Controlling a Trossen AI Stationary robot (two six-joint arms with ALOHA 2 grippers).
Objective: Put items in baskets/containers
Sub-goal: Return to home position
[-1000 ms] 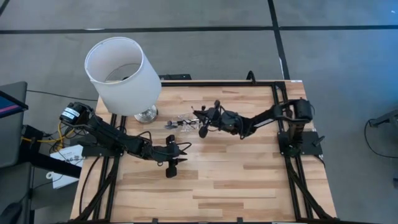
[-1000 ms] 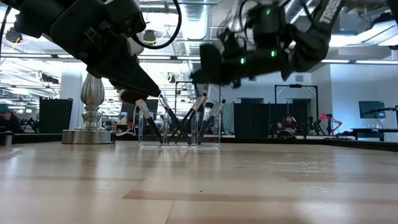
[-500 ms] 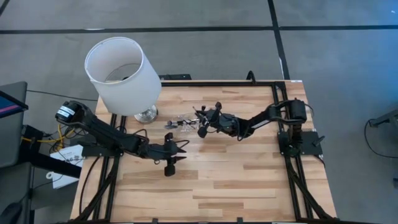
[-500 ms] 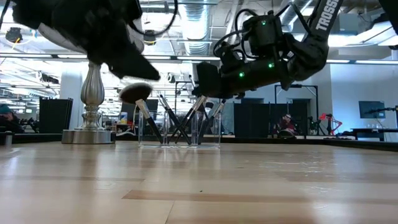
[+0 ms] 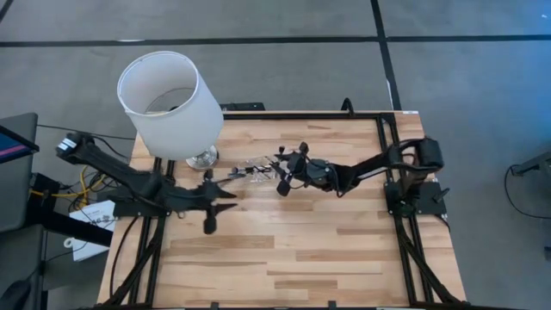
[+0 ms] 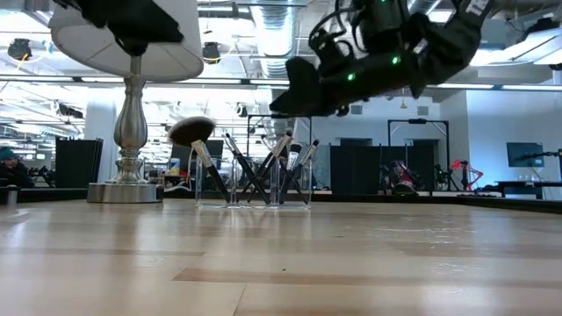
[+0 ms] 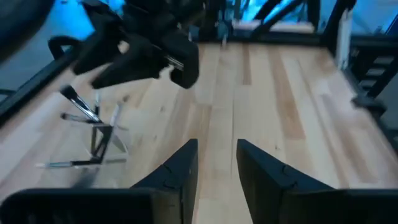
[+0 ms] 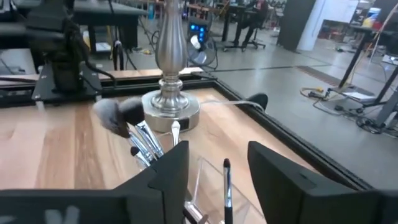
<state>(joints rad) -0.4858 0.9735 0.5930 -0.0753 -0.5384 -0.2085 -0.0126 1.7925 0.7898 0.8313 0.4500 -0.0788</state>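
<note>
A small clear holder (image 5: 252,169) stands on the wooden table beside the lamp base. Several slim black makeup brushes (image 6: 255,171) stand in it, leaning against its walls, bristles up; one has a wide fluffy head (image 8: 115,115). My right gripper (image 5: 275,164) hovers open just above the holder's right side. One brush's tip (image 8: 226,177) stands up between its fingers, apart from both. My left gripper (image 5: 225,195) is open and holds nothing, to the near left of the holder and well above the table (image 7: 286,93).
A large white lampshade (image 5: 168,103) on a silver base (image 6: 130,189) stands just left of the holder, at the table's far left. Bare wood lies across the near half of the table (image 5: 327,250). The room shows beyond the far edge.
My left gripper has drawn back toward the table's left edge and gone up, away from the holder. My right gripper stayed at about the same place above the holder and opened its fingers. The brushes and the holder stand as before.
</note>
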